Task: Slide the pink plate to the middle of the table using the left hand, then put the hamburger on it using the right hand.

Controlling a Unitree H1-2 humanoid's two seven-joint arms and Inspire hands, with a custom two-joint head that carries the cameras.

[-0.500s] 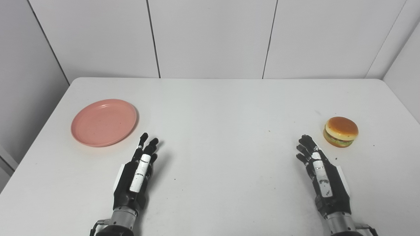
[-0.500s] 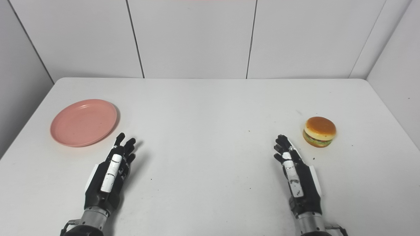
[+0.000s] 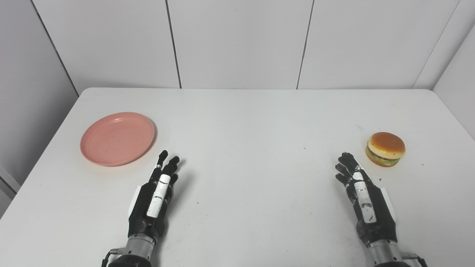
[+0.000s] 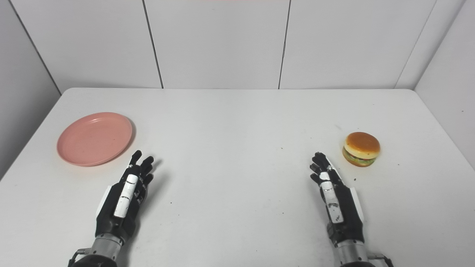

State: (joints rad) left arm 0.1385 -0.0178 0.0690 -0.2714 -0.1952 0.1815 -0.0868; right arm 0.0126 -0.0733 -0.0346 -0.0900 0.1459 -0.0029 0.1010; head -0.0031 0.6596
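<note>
1. The pink plate (image 3: 117,138) lies flat on the left side of the white counter (image 3: 245,122), well away from the middle.
2. The hamburger (image 3: 385,149) sits upright near the counter's right edge, well apart from the plate.
3. The left hand (image 3: 153,200) is just below and right of the plate, not touching it; its fingers (image 3: 162,157) are stretched forward, slightly apart, holding nothing.
4. The right hand (image 3: 365,202) is near the hamburger, to its lower left, with a gap between them; its fingers (image 3: 346,160) are extended, loosely spread and empty.
5. Both hands are seen edge-on, so the palms are hidden, and whether they rest on the counter cannot be told.
6. Both forearms are cut off by the bottom edge.
</note>
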